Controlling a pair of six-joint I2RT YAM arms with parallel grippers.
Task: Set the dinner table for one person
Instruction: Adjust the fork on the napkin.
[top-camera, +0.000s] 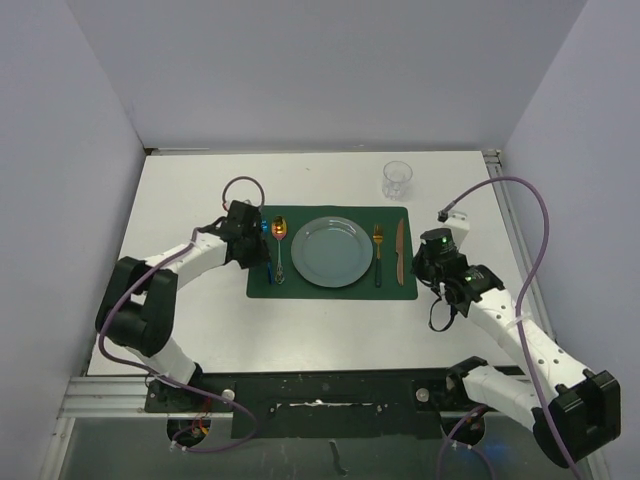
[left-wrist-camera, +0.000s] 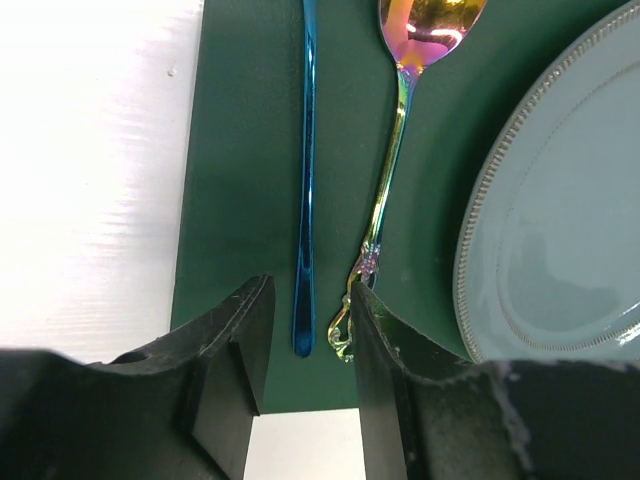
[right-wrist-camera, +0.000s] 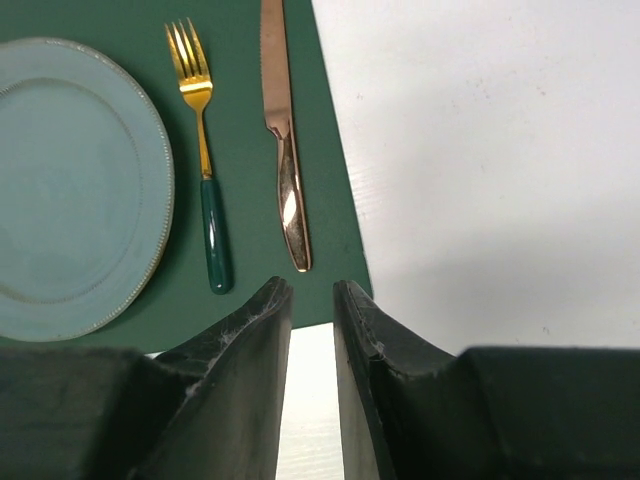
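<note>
While the left hand is hovering part-open, gripping nothing, astride the blue utensil, I'm favouring a straight lift, avoiding the spoon.

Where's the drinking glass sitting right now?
In the top external view the glass stands on the dinner table, just beyond the far right corner of the green placemat, off the mat and past the knife tip.

Robotics lab test cell

Blank partition walls box in a white, metal-railed worktop carrying two cabled robot arms.
</note>
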